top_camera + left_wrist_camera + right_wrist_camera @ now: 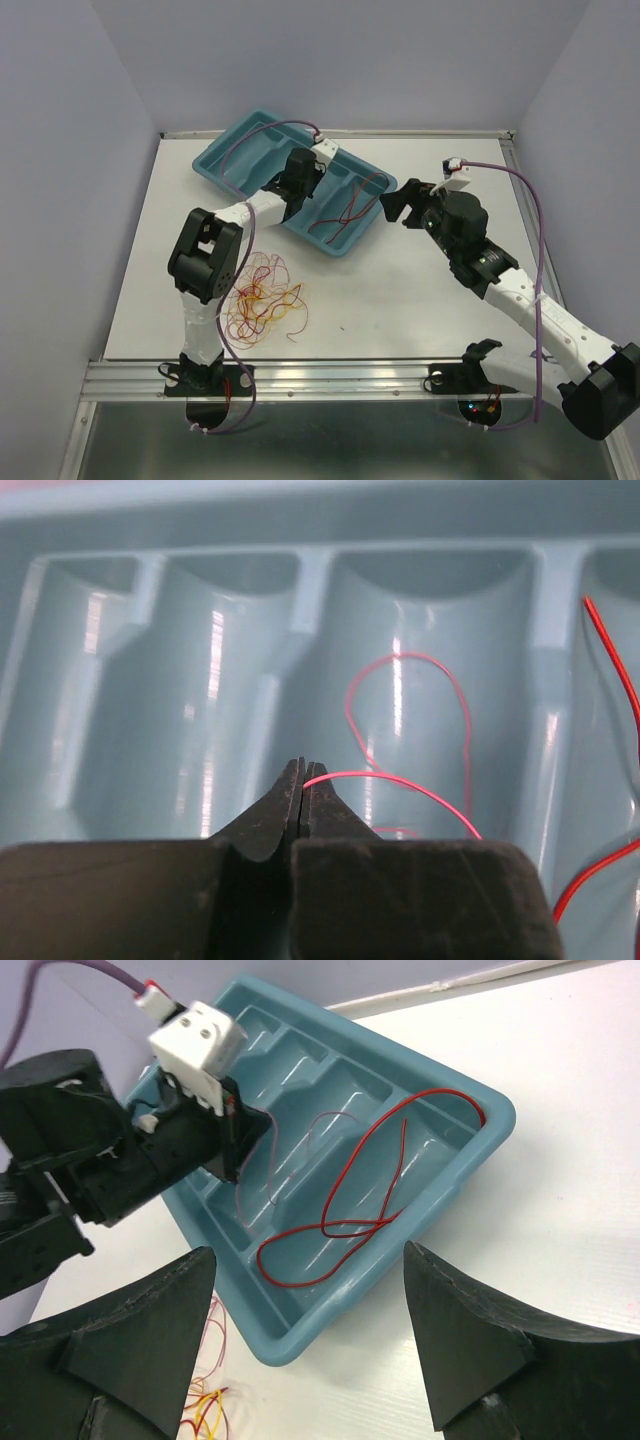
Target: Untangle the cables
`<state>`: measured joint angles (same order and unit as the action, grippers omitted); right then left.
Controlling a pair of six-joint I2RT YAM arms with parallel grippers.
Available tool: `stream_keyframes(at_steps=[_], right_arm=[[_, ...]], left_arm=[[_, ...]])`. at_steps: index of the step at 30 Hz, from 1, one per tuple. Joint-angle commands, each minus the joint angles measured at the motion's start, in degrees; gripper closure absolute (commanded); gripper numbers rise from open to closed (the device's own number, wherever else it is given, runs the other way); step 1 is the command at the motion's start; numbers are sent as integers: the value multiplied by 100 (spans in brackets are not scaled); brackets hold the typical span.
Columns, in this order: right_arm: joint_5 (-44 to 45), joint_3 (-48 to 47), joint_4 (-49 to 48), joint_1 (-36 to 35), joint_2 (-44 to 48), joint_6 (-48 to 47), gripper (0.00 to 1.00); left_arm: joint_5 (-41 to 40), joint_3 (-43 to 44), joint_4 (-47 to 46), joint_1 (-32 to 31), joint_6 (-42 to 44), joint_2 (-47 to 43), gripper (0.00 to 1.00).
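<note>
- Pale purple walls stand around one white table (pixel 420 290).
- One blue tray (pixel 215 165) lies on the far part of the table. It has several long pockets.
- Two arms reach toward the tray: the left arm (pixel 205 260) and the right arm (pixel 520 295).
- One left gripper (pixel 303 780) is over the tray. Its jaws are pressed together and pinch one thin red cable (pixel 352 773) at the tips. The rest of it loops down into a middle pocket.
- One right gripper (pixel 308 1252) hangs just beside the tray's right end. Its two fingers are wide apart and hold nothing.
- One long red cable (pixel 352 1224) lies in loops at that end of the tray.
- One tangle of cables (pixel 262 300), red, yellow and orange, lies on the table near the left arm. It is apart from the tray, and I cannot count the cables in it.
</note>
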<state>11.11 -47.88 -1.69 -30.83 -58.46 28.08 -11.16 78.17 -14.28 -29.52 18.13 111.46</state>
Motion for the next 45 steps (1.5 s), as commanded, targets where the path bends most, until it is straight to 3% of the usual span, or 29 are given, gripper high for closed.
stream_keyframes(at_steps=[1, 9, 15, 20, 34, 37, 41, 45], right_arm=[[-4, 94, -209, -37, 115, -57, 20], [-4, 103, -217, -28, 150, -57, 20], [-4, 94, -217, -28, 133, -57, 20], [5, 94, -217, -28, 133, -57, 20], [-48, 103, -217, -28, 107, -65, 19], [-127, 103, -217, -37, 80, -57, 19], [-171, 103, -217, -28, 45, -74, 19], [-189, 112, -217, -28, 36, -92, 19]], left_arm=[[377, 435, 434, 7, -90, 322, 100], [807, 989, 962, 78, -134, 833, 98], [1001, 1007, 1033, 253, -284, 659, 69], [1246, 867, 1042, 394, -275, 184, 62], [1695, 840, 2401, 412, 32, -1091, 39], [1845, 534, 2658, 429, 208, -1626, 39], [2292, -696, 2939, 456, 655, -2768, 38], [3249, -1479, 3958, 412, 1725, -3856, 33]])
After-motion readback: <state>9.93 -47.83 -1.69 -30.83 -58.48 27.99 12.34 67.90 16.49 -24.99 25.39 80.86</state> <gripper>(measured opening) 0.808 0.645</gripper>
